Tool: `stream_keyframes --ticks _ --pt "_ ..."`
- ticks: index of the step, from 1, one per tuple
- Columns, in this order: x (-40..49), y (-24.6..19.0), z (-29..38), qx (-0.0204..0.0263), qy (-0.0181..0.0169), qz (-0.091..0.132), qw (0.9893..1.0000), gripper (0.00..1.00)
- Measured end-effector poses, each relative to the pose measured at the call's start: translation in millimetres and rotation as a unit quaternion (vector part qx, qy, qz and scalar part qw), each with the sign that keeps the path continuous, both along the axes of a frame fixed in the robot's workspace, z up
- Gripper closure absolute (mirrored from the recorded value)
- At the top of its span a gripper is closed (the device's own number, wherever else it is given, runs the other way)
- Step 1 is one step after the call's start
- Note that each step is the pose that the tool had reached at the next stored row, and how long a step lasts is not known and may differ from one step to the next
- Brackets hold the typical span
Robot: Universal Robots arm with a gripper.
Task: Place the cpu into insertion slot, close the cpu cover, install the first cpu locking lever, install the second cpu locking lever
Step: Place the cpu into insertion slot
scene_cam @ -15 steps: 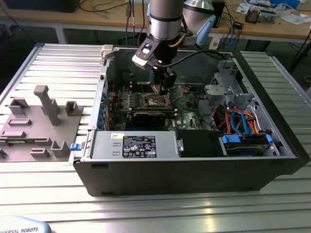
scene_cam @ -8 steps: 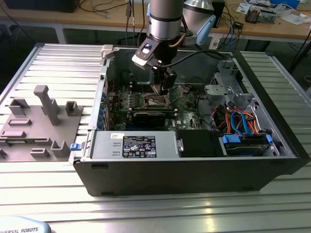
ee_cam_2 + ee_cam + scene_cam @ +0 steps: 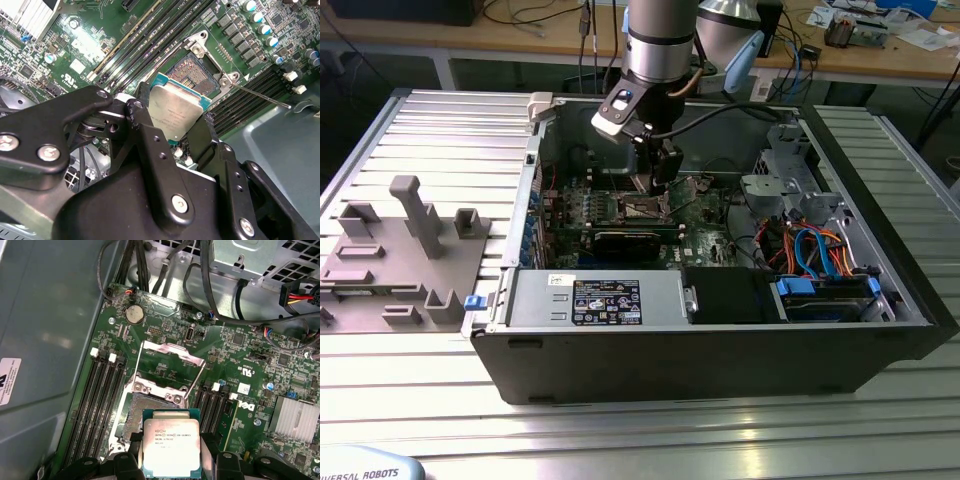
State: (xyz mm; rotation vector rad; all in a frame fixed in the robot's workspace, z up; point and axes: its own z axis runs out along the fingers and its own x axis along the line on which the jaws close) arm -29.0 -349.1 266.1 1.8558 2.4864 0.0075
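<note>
The chip (image 3: 171, 446) is held clamped by the tool (image 3: 656, 178) over the open socket (image 3: 131, 416), its cover (image 3: 170, 351) tilted up.

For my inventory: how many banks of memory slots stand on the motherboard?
2. One bank lies on one side of the insertion slot, the other bank opposite; the cpu may hide more.

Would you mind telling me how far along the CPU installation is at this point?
Nothing is seated yet. In hand: the claw grips the cpu above the insertion slot, which lies bare. Left: the cpu cover stands raised, so seating, closing and both levers remain.
</note>
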Motion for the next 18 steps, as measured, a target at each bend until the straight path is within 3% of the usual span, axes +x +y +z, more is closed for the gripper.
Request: stream_keyframes --ticks 18 --pt "0.0 0.0 -0.3 0.0 0.0 -0.005 1.0 0.46"
